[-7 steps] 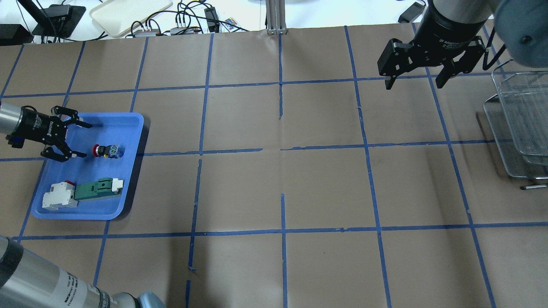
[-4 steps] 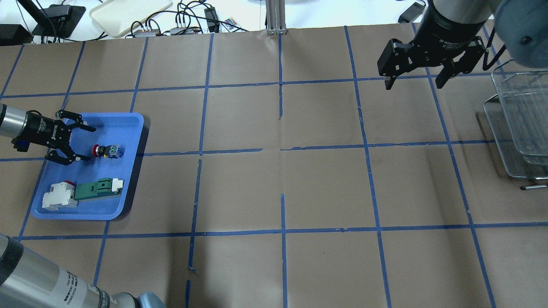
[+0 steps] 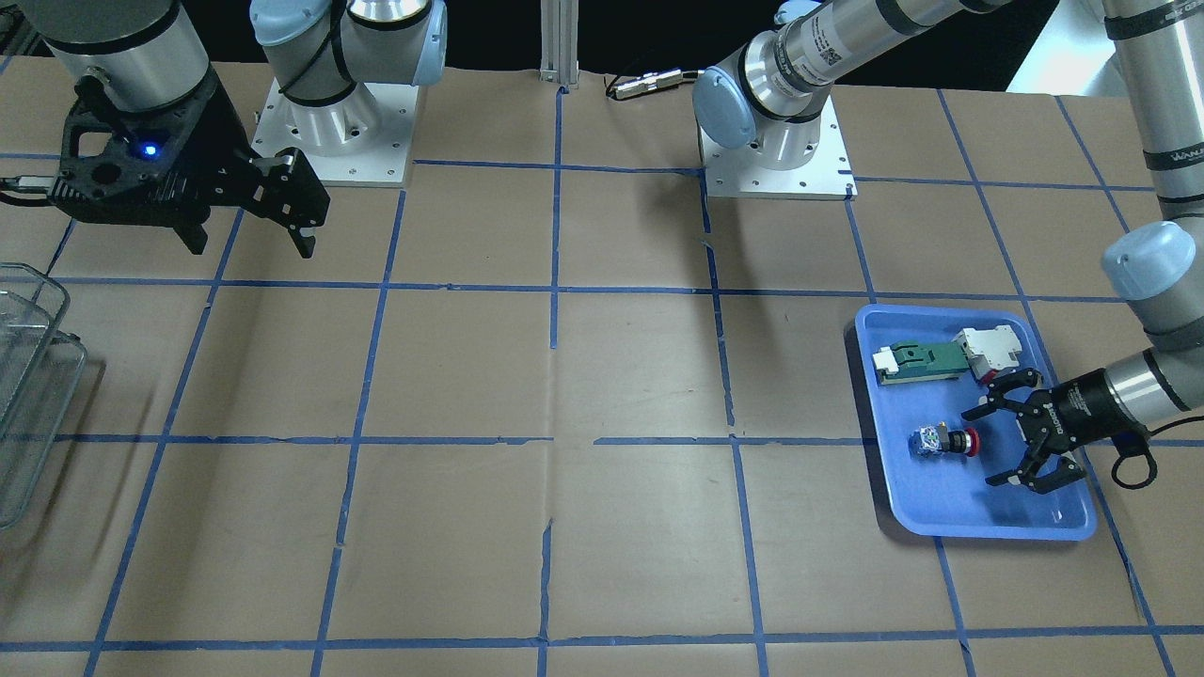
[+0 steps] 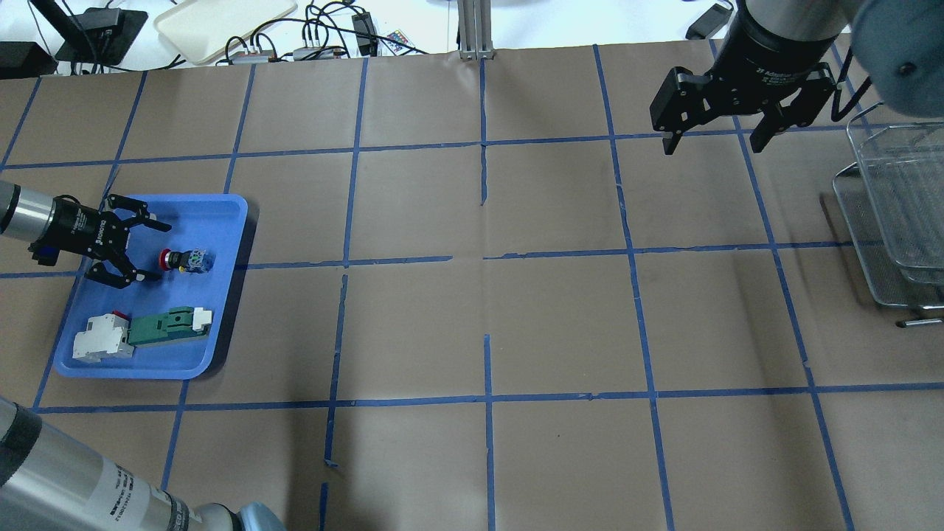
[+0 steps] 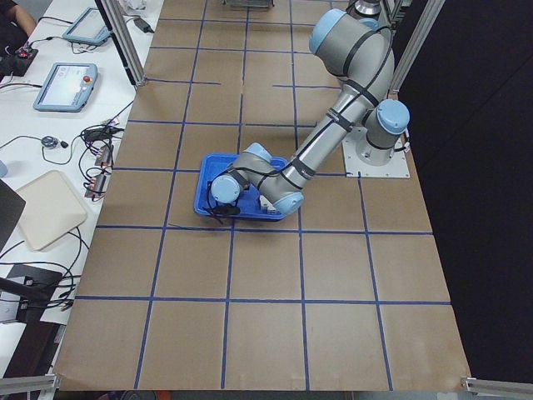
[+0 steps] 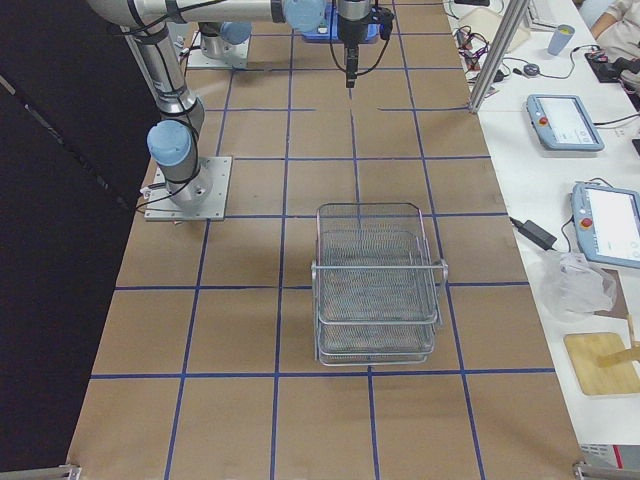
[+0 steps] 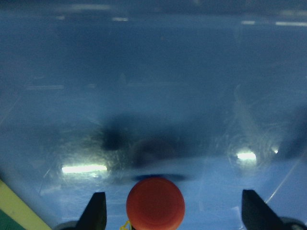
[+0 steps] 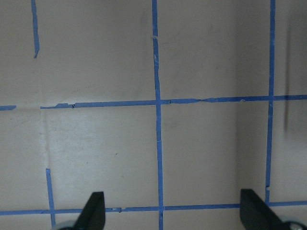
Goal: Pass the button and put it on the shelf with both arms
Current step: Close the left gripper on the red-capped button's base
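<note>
The button (image 4: 184, 259), with a red cap and black collar, lies on its side in the blue tray (image 4: 217, 214); it also shows in the front view (image 3: 944, 441). My left gripper (image 4: 157, 251) is open, low over the tray, its fingertips just short of the red cap; it shows in the front view (image 3: 985, 448) too. The left wrist view shows the red cap (image 7: 155, 203) centred between the two fingers (image 7: 96, 213). My right gripper (image 4: 712, 145) is open and empty, high at the far right. The wire shelf (image 4: 896, 206) stands at the right edge.
In the tray a green-and-white part (image 4: 166, 326) and a white block with a red tab (image 4: 102, 338) lie close to the button's near side. The table is brown paper with a blue tape grid. Cables and a cream tray (image 4: 221, 22) lie beyond the far edge.
My left gripper has dropped lower into the tray and edged towards the button, still open. The button and the right arm have not moved.
</note>
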You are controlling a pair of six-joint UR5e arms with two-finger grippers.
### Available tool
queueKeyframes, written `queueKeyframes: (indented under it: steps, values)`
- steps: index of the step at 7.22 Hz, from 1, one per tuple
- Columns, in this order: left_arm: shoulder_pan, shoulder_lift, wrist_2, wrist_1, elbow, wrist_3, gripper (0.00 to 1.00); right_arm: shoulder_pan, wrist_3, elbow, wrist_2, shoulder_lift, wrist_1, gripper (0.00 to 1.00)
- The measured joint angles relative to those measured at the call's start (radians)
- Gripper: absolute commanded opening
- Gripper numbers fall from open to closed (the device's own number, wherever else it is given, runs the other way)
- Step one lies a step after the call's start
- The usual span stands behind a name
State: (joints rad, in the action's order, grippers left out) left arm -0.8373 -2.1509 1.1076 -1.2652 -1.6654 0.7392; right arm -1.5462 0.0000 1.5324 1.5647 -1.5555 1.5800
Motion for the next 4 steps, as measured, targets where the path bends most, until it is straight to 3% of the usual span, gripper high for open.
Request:
queueKeyframes:
  steps: [4]
  values:
    - [0.0, -0.003, -0.021, -0.003, 0.0, -0.009, 1.0, 0.0, 0.0, 0.0, 0.0, 0.0, 0.0, 1.0]
